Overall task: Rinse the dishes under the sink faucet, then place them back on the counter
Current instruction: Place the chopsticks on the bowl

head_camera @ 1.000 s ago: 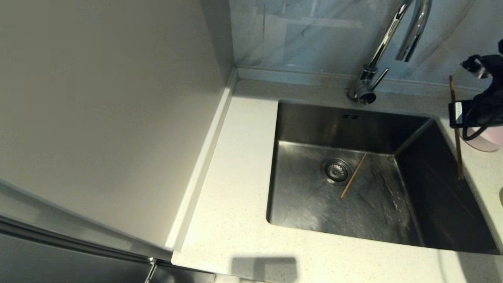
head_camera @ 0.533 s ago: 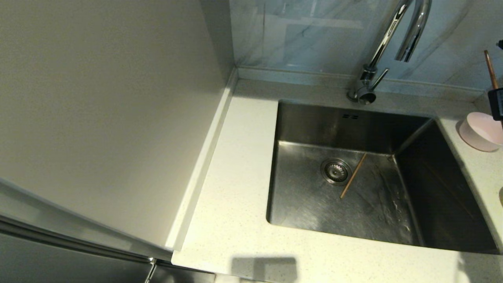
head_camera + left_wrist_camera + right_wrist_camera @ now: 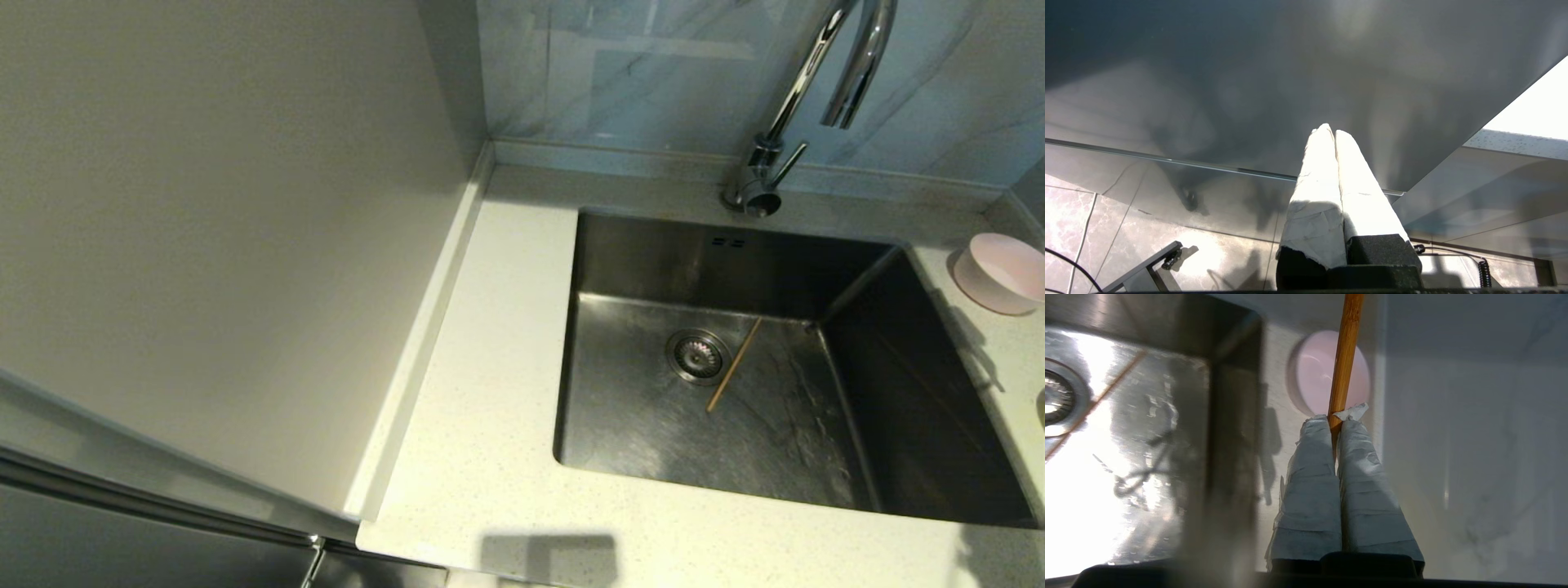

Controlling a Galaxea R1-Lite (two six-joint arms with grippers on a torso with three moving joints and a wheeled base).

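Note:
My right gripper (image 3: 1336,418) is shut on a brown chopstick (image 3: 1345,355), holding it over the counter (image 3: 1280,428) beside the sink; it is out of the head view. The pale pink bowl (image 3: 1002,272) (image 3: 1314,373) stands on the counter (image 3: 490,343) right of the sink (image 3: 653,253). A second chopstick (image 3: 734,364) (image 3: 1094,406) lies on the sink floor next to the drain (image 3: 697,356). The faucet (image 3: 804,90) rises behind the basin. My left gripper (image 3: 1334,131) is shut and empty, parked below the counter. The yellow-green bowl is out of view.
A plain beige wall panel (image 3: 220,229) fills the left side. A marbled blue-grey backsplash (image 3: 637,73) runs behind the counter's raised back edge. Below the counter, the left wrist view shows a dark cabinet front (image 3: 1249,73) and tiled floor (image 3: 1106,228).
My right arm, holding the chopstick, rose and drew off to the right, out of the head view. The pink bowl it covered now shows whole. The chopstick in the sink has not moved.

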